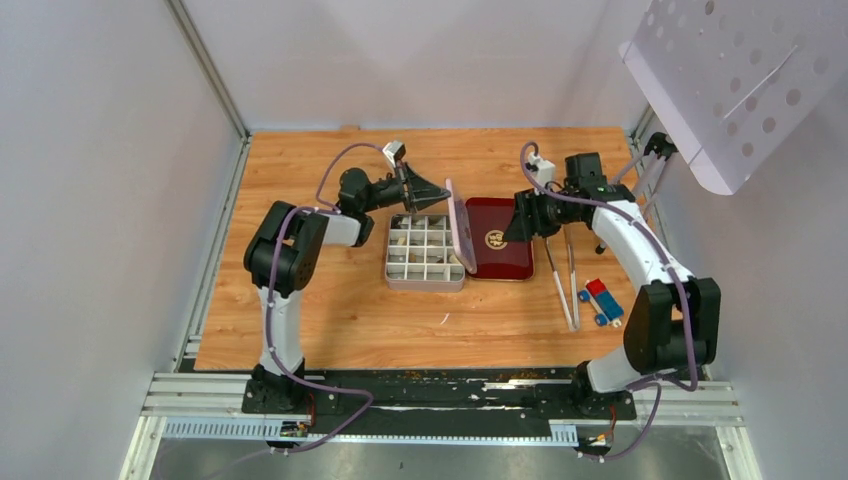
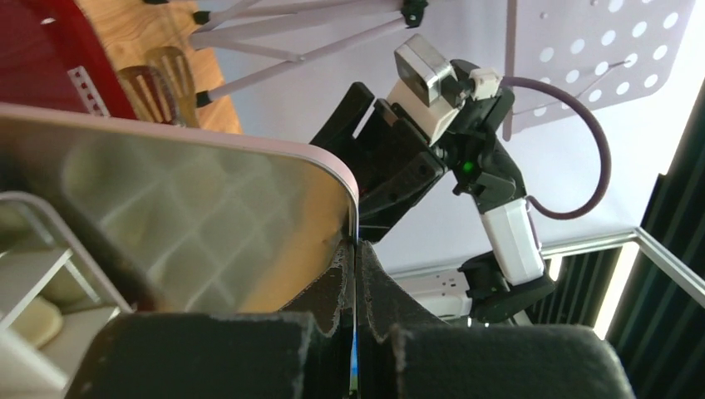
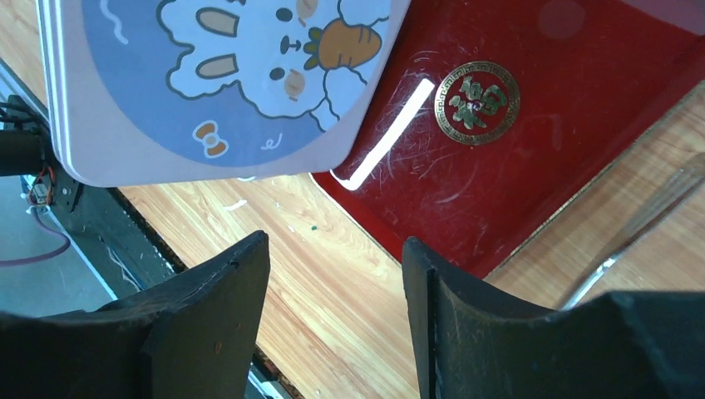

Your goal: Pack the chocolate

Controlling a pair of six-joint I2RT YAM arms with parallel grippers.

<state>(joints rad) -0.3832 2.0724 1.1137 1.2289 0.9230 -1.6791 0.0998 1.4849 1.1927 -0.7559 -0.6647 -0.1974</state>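
The grey compartment tin (image 1: 425, 272) stands mid-table with small cream and brown chocolate pieces (image 1: 400, 256) in its cells; one cream piece shows in the left wrist view (image 2: 33, 321). My left gripper (image 1: 444, 192) is shut on the edge of the tin's loose lid (image 1: 458, 228), which stands nearly upright. In the left wrist view the pads (image 2: 374, 283) pinch the lid's rim (image 2: 353, 199). My right gripper (image 1: 516, 226) is open and empty above the red tray (image 1: 505, 250). In the right wrist view it (image 3: 337, 258) hovers by the bunny-printed lid (image 3: 216, 83).
The red tray (image 3: 532, 141) lies right of the tin. Long metal tongs (image 1: 564, 282) and a red-and-blue block (image 1: 602, 300) lie right of the tray. A white perforated panel (image 1: 730, 70) on a stand hangs over the back right corner.
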